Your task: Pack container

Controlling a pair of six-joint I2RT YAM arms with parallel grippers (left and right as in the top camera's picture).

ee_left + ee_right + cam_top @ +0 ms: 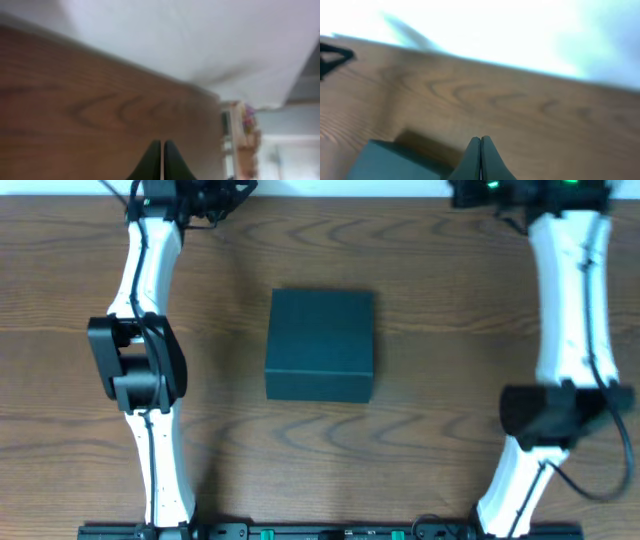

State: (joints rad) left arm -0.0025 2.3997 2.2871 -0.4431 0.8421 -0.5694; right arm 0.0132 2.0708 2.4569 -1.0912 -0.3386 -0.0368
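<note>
Resting closed on table (pixel 430 300), teal container (pixel 320 345), left end effector (pixel 162 160) pressed together, right end effector (pixel 480 157) likewise

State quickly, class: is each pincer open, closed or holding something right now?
Left pincer: closed, holding nothing.
Right pincer: closed, holding nothing.

White links (pixel 142 270) meet bulky black joint housings (pixel 135 365), with thin black cables (pixel 597 365) running alongside. The fingers (pixel 150 162) are dark and taper to points.
</note>
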